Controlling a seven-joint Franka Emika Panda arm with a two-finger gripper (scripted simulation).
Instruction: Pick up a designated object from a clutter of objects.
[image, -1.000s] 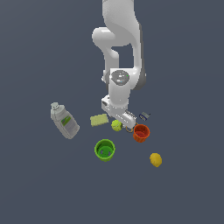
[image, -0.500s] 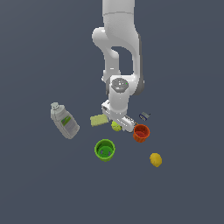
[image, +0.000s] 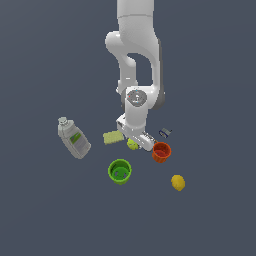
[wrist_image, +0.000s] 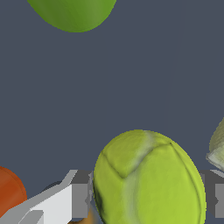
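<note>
Tennis ball (wrist_image: 148, 179), small, yellow-green with pale seam lines, sits between the two grey fingers (wrist_image: 80, 194) of the white gripper (image: 135, 143); wrist view shows a finger close on each side, contact not resolvable, so whether the jaws grip it I cannot tell. In the exterior view the ball (image: 132, 144) lies low at the dark grey counter (image: 45, 210), just under the gripper. Flat yellow-green sponge (image: 113, 137) just beside it toward the exterior view's left. Orange-red cup (image: 161, 152) near on the right. Green cup (image: 120, 171) near, in front. Small blue clamp (image: 165, 132) behind the orange-red cup. Smooth yellow lemon (image: 178, 182) and grey bottle with green label (image: 74, 138) well apart.
</note>
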